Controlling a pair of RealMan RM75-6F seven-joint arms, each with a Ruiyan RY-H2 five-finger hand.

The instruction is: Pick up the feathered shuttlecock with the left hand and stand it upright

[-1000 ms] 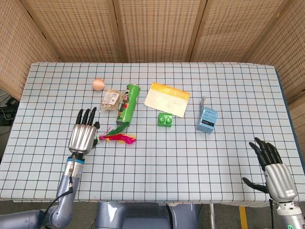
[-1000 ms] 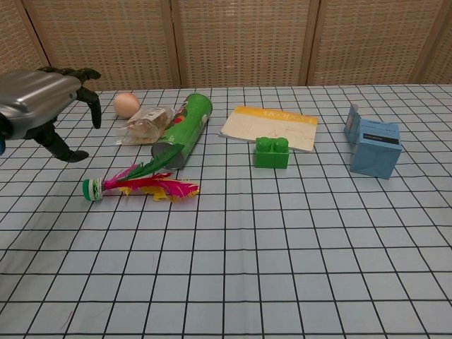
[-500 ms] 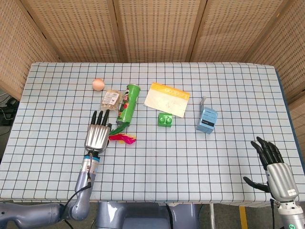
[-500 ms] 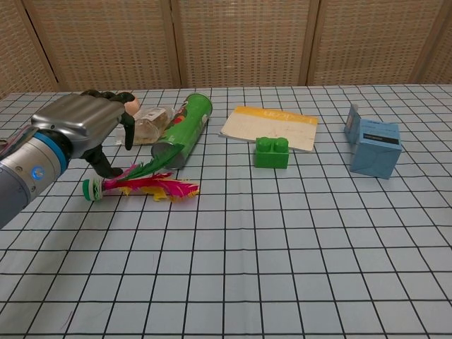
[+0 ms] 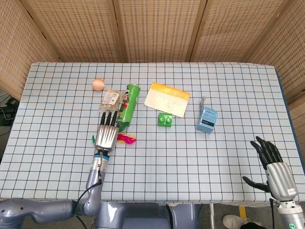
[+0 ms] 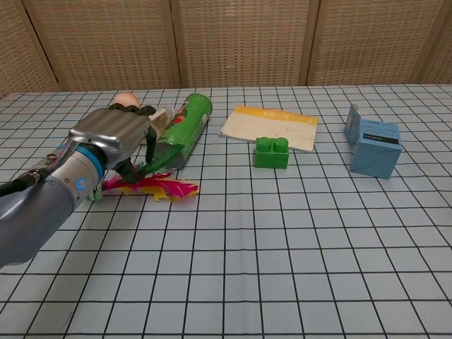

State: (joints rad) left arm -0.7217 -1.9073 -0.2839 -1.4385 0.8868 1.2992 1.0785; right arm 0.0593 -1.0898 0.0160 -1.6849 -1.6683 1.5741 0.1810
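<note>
Your left hand (image 6: 113,134) hovers over the feathered shuttlecock (image 6: 152,186), fingers apart and curled down, holding nothing yet. It lies flat on the surface (image 6: 282,247), just in front of the green tube (image 6: 182,131). Grasp, lift and standing upright all remain. Your right hand (image 5: 276,169) waits open, well apart from the tube.

Nothing printed can be read here. The yellow strip on the cream paper booklet (image 6: 269,128) bears pale lettering too faint to read. The label on the green cylindrical snack can (image 5: 127,108) is equally blurred.
</note>
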